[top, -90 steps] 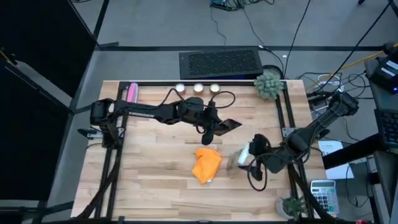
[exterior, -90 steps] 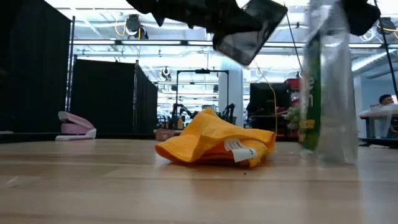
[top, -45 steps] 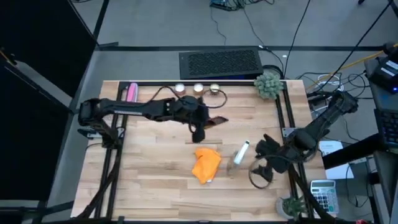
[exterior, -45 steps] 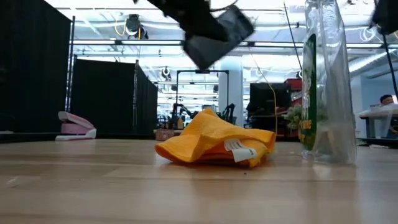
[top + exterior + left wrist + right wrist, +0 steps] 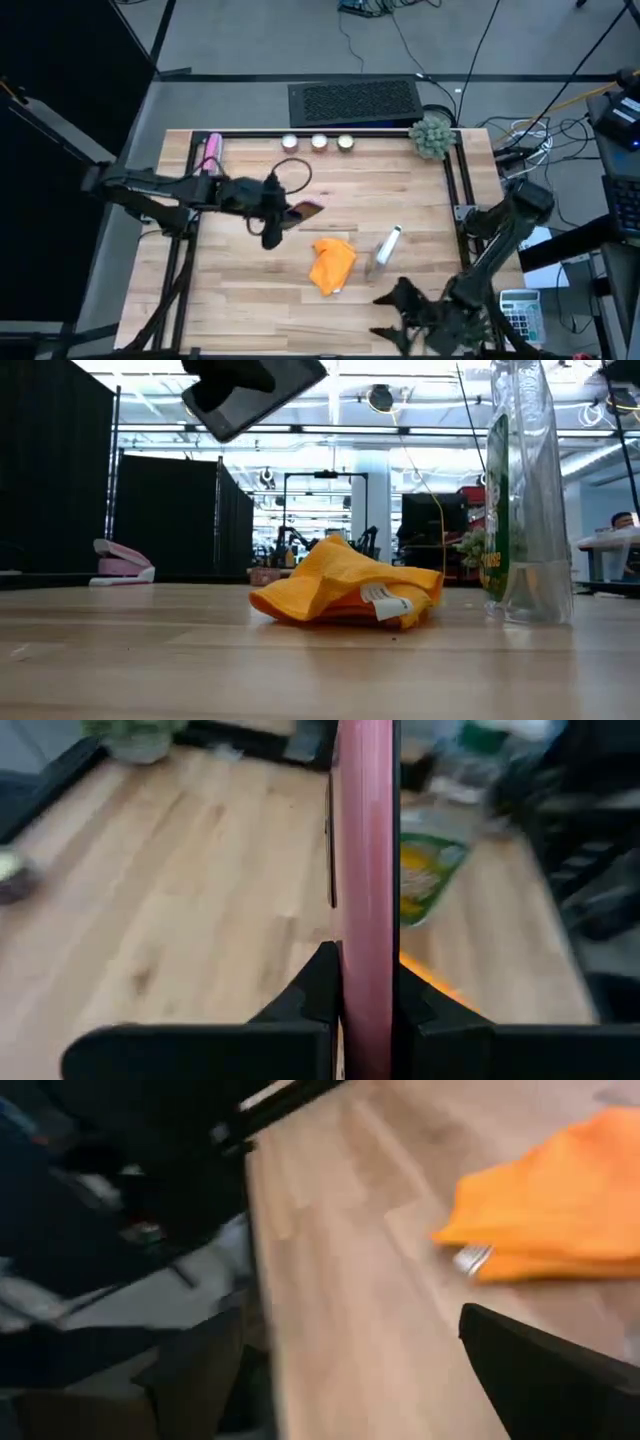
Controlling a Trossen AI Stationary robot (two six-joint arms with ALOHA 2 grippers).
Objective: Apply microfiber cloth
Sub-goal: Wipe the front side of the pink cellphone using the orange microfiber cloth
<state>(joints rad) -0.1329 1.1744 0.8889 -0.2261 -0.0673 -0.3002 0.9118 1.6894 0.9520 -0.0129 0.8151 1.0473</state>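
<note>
Orange cloth (image 5: 333,265) lies crumpled on the wood table (image 5: 250,290) near its middle, with its white tag showing in the low view, and nothing is touching it. My left gripper (image 5: 285,211) hangs above the table, off to the cloth's left and a little behind it, clamped on the phone (image 5: 301,210); the left wrist view shows the phone edge-on with a pink rim, pinched between both fingers (image 5: 318,990). In the low view the phone (image 5: 255,395) sits tilted, high above the cloth (image 5: 345,595).

My right gripper (image 5: 400,310) is down at the table's front edge, to the right of the cloth and well apart from it. Its fingers (image 5: 545,1375) stand wide open and hold nothing. The spray bottle (image 5: 383,250) stands free just right of the cloth.

I judge the wiping step has not begun: the phone is held up ready, but the cloth is not yet picked up. Next I would swing the right arm back in over the cloth, come down on its raised fold, and pinch enough fabric that it doesn't slip out. I'd keep clear of the bottle on the way, since it stands behind the gripper's path to the cloth and looks easy to tip.
</note>
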